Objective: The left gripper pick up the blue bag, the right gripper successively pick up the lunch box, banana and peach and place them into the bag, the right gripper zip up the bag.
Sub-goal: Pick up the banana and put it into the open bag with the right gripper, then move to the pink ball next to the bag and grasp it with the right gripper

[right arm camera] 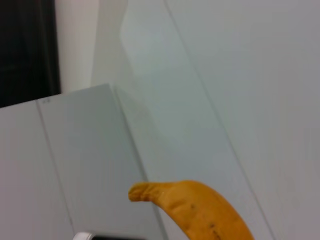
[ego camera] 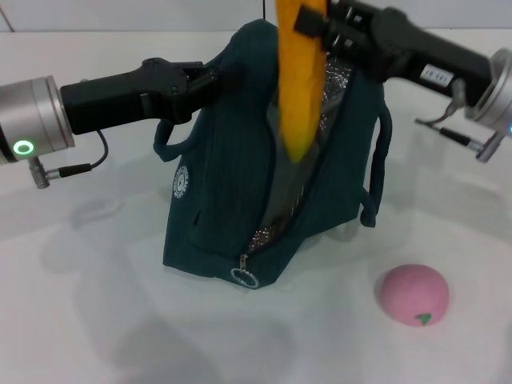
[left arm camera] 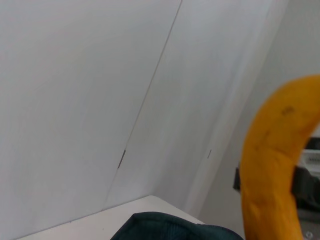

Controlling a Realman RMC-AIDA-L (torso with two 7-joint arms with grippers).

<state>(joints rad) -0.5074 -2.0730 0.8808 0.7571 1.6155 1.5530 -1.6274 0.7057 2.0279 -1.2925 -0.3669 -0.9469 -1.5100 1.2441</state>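
Note:
The blue bag [ego camera: 224,192] stands upright mid-table, its zipper open and its silver lining showing. My left gripper [ego camera: 210,80] is shut on the bag's upper left edge and holds it up. A yellow banana [ego camera: 300,80] hangs upright over the open mouth, its lower end at the opening, with my right gripper [ego camera: 328,24] shut on its upper part. The banana [left arm camera: 275,170] also shows at the right edge of the left wrist view, and the banana [right arm camera: 200,210] shows in the right wrist view. The pink peach [ego camera: 413,294] lies on the table at the front right. The lunch box is hidden.
A round zipper pull [ego camera: 244,277] hangs at the bag's lower front. A carry strap [ego camera: 376,168] loops down the bag's right side. The white table [ego camera: 88,304] extends all around.

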